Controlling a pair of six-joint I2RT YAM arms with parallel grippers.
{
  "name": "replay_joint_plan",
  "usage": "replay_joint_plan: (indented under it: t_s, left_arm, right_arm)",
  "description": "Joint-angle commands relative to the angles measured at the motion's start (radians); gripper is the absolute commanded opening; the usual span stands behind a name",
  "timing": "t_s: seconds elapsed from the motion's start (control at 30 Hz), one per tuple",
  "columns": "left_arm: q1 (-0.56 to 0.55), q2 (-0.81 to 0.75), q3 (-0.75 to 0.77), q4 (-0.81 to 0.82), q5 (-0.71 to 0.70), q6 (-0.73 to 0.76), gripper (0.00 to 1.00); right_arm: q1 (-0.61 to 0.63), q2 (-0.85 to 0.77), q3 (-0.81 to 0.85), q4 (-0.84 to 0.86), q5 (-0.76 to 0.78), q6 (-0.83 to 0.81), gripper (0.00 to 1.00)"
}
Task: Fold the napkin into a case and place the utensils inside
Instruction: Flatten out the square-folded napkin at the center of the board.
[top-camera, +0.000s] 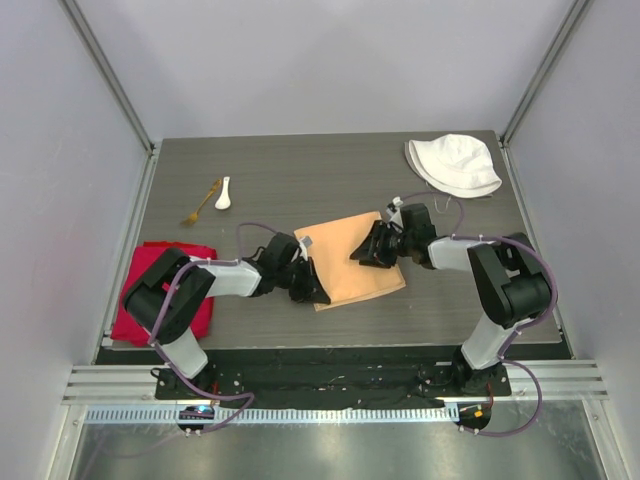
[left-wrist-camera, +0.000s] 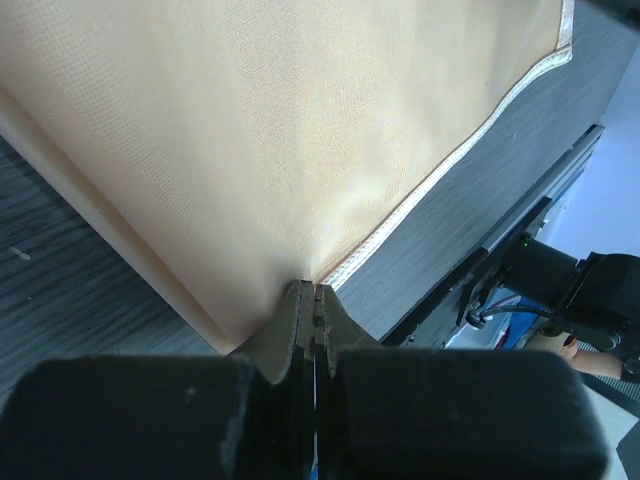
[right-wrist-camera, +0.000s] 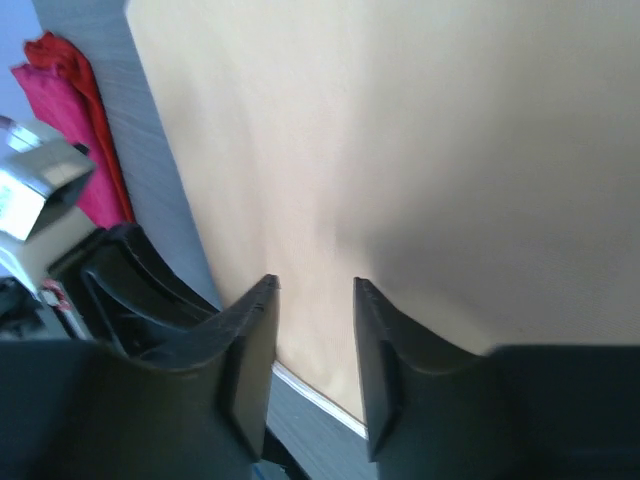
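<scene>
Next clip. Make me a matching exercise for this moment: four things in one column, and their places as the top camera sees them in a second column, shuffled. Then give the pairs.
Things:
1. thin peach-orange cloth napkin
2. bright red cloth
3. white fabric hat
4. small white spoon and thin gold metal fork

Places:
A. far right corner
B. far left, side by side
C. middle
D. near left edge

Pairs: 1-C, 2-D, 3-A, 4-B
</scene>
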Motion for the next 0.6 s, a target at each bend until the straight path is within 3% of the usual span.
replay_joint_plan:
  t_s: [0.0, 0.07, 0.17, 0.27, 0.57]
  left_arm:
    - [0.006, 0.017, -0.033, 0.071, -0.017, 0.024, 0.00]
    - [0.005, 0.028, -0.057, 0.100, -0.023, 0.016, 0.00]
    - [0.005, 0.037, -0.074, 0.105, -0.033, 0.021, 0.00]
    - [0.005, 0.048, -0.086, 0.111, -0.036, 0.019, 0.00]
    - [0.012, 0.097, -0.117, 0.065, -0.077, 0.005, 0.00]
  right_arm:
    - [0.019, -0.001, 0.115, 0.047, -0.001, 0.001, 0.54]
    - [0.039, 0.029, 0.146, 0.125, -0.015, 0.039, 0.68]
    - [0.071, 0.127, 0.195, 0.252, -0.041, 0.091, 0.76]
    - [0.076, 0.255, 0.233, 0.409, -0.081, 0.142, 0.79]
    - [-0.009, 0.467, 0.361, 0.503, -0.195, 0.135, 0.79]
